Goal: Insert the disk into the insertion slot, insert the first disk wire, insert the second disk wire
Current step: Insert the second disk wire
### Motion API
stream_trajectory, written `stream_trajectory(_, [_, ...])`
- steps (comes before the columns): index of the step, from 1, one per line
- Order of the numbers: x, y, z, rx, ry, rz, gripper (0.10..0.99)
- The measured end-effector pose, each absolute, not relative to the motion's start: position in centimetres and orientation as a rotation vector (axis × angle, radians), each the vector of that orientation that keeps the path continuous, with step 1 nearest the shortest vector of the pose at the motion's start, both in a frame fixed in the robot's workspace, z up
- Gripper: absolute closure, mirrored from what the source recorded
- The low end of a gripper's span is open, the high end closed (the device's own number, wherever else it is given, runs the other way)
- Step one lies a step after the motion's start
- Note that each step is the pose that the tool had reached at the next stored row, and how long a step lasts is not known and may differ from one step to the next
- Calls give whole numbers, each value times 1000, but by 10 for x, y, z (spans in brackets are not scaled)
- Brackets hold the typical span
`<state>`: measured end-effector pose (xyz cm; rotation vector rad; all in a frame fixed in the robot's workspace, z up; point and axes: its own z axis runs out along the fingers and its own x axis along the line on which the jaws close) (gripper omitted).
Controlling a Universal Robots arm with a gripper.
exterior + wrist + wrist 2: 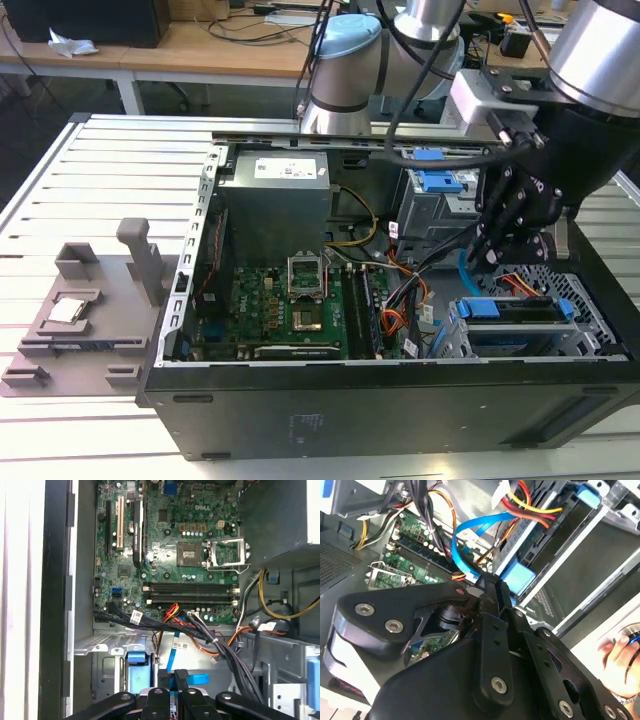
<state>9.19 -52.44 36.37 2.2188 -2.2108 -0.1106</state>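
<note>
Your black gripper [487, 587] fills the second wrist view, jaws pinched shut on the thin, flat, light blue cable [470, 527], which arcs away from the tips. In the first wrist view, the cable [175, 652] runs lengthwise toward the green motherboard [170, 540]. In the exterior view, the blue-framed silver hard drive [515, 310] sits in the perforated silver drive cage [590, 335], directly below the gripper [490, 255].

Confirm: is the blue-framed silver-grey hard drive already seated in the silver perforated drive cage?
Yes: in the exterior view the blue-framed hard drive sits inside the perforated cage.
</note>
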Motion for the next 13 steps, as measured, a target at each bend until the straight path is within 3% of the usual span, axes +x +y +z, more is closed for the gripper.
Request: stream_trajectory(13, [120, -542, 347, 2219, -2211, -111, 925])
